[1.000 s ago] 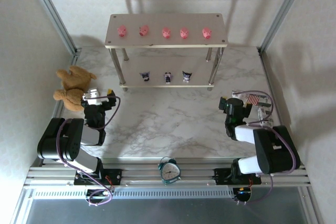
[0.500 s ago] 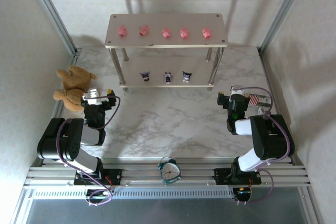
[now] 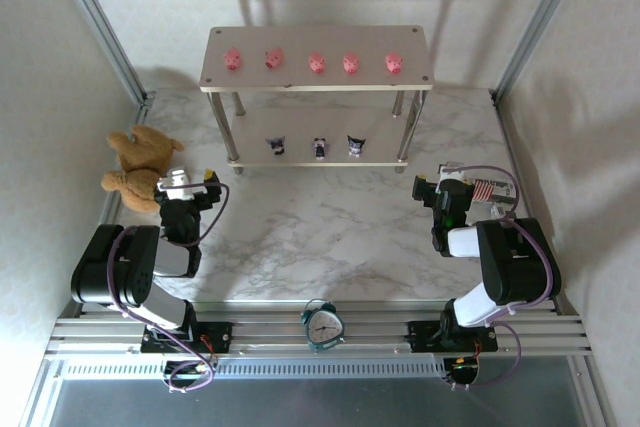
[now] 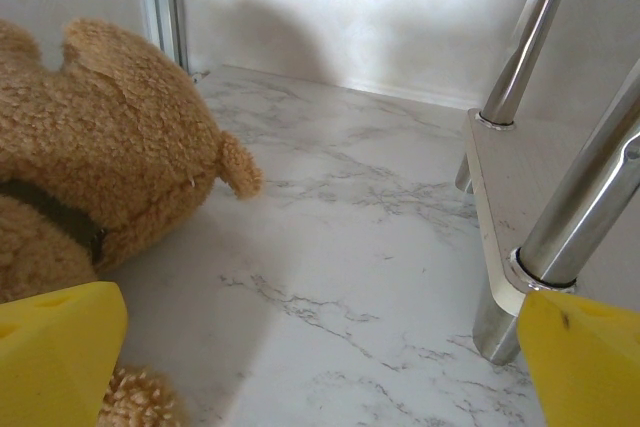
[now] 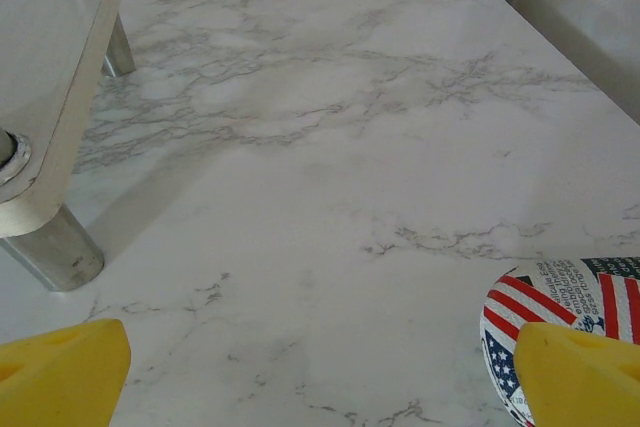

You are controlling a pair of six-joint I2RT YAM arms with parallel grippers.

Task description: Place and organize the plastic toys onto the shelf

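All eight toys are on the shelf [image 3: 318,82], which stands at the far side of the bench [image 3: 320,232]. Five pink pigs [image 3: 316,63] sit in a spaced row along the top board. Three purple-and-white figures [image 3: 319,148] line up on the lower board, near its middle.

Down at near left, the left fingers [image 3: 187,185] hang low over the marble, spread wide with nothing between them. The brown teddy bear [image 3: 140,167] lies just to their left, and a shelf leg stands off to their right in the wrist view.

Over on the right, the right fingers [image 3: 443,192] are also spread wide and hold nothing. A flag-printed item [image 5: 555,292] lies just beside them on the bench. At the near edge, between the two arm bases, stands the teal alarm clock [image 3: 322,325].
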